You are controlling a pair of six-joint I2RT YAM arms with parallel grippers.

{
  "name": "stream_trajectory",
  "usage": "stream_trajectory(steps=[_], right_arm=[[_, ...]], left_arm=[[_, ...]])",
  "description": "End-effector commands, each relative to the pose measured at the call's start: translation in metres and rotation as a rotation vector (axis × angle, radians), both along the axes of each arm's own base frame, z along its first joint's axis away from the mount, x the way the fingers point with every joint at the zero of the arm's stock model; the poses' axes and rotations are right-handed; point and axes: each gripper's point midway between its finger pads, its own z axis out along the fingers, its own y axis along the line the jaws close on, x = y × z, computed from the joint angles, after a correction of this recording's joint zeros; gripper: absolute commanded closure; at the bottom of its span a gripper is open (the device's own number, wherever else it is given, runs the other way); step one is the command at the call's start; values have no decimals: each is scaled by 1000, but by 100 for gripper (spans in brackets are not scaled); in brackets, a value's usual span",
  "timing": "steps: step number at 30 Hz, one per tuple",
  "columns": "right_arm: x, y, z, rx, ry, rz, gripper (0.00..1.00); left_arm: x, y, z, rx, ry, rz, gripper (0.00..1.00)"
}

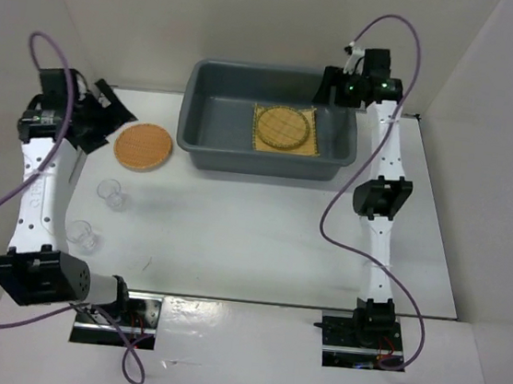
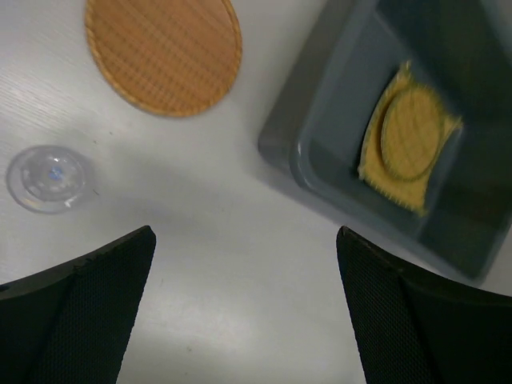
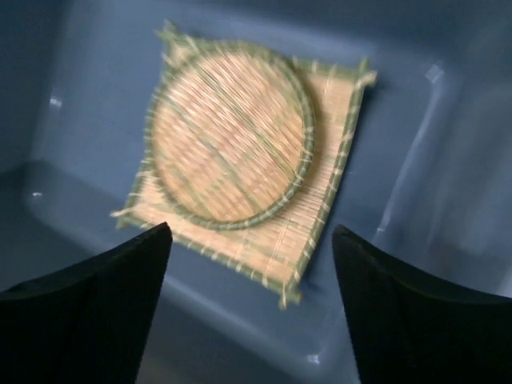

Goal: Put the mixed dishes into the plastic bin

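Note:
The grey plastic bin (image 1: 214,94) stands at the back centre. Inside it lies the square yellow bamboo mat (image 1: 314,145) with one woven disc (image 1: 280,127) on top; both show in the right wrist view, the mat (image 3: 320,192) under the disc (image 3: 228,132). The second woven disc (image 1: 143,147) lies on the table left of the bin, also in the left wrist view (image 2: 164,50). Two clear glass cups (image 1: 112,194) (image 1: 84,236) stand on the left; one shows in the left wrist view (image 2: 50,178). My left gripper (image 1: 98,117) is open and empty beside the loose disc. My right gripper (image 1: 331,87) is open and empty above the bin's right end.
White walls enclose the table on the left, back and right. The bin's corner (image 2: 276,144) is close to the left gripper's right. Purple cables loop over both arms. The arm bases sit at the near edge.

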Motion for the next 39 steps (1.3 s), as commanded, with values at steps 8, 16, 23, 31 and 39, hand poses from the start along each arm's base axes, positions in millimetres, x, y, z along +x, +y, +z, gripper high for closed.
stream_trajectory(steps=[8, 16, 23, 31, 39], right_arm=[[-92, -36, 232, -185, -408, -90, 2], [-129, -42, 261, -284, -455, -125, 2], [-141, -44, 267, -311, -464, -130, 2], [-144, -51, 256, -352, -429, -135, 2], [-137, -53, 244, -376, -405, -139, 2]], left_arm=[[99, 91, -37, -263, -88, 149, 0], [151, 156, -74, -59, 47, 95, 0], [170, 159, -171, -236, 178, -16, 0], [170, 177, -214, -207, 241, -24, 0], [168, 146, -254, -371, 245, -151, 5]])
